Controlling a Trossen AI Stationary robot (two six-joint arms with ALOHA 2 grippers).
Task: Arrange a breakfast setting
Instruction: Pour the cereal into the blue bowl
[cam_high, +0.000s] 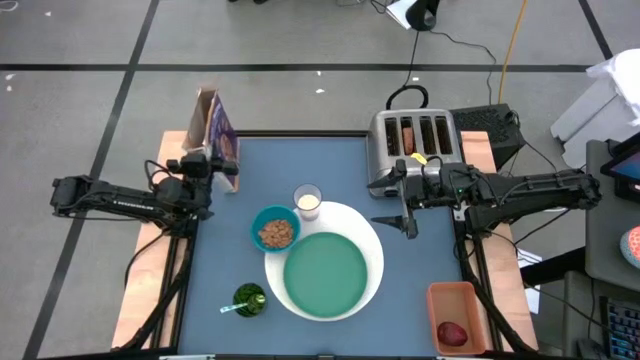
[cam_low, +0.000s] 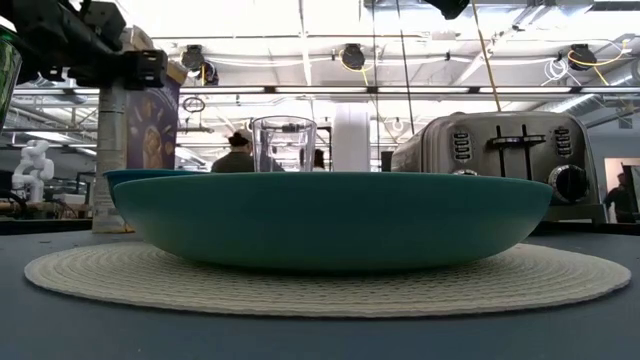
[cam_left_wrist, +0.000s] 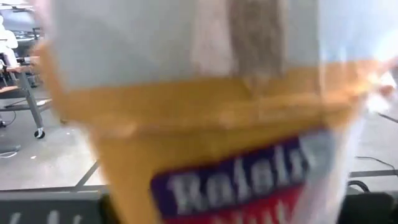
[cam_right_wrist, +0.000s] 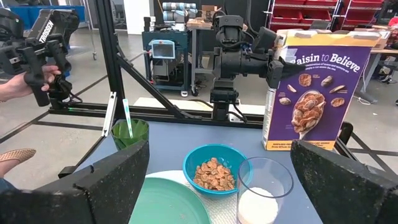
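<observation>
The purple cereal box stands upright at the table's far left, and also shows in the right wrist view and the low view. My left gripper is half open around it. The teal plate lies on the larger white placemat. The teal bowl holds cereal. The glass of milk stands just behind the bowl. A spoon stands in a green cup. The red apple lies in an orange bin. A brown bagel piece sits in the toaster. My right gripper is open and empty beside the white placemat. My left gripper holds the cereal box by its narrow side near the top, coming level from the table's left. One dark finger lies on the box's front face at that upper corner. The box is upright; whether its bottom rests on the table, I cannot tell.
A silver toaster stands at the far right, close behind my right arm. The orange bin sits at the near right corner. A person's hand holds a handle beyond the table.
</observation>
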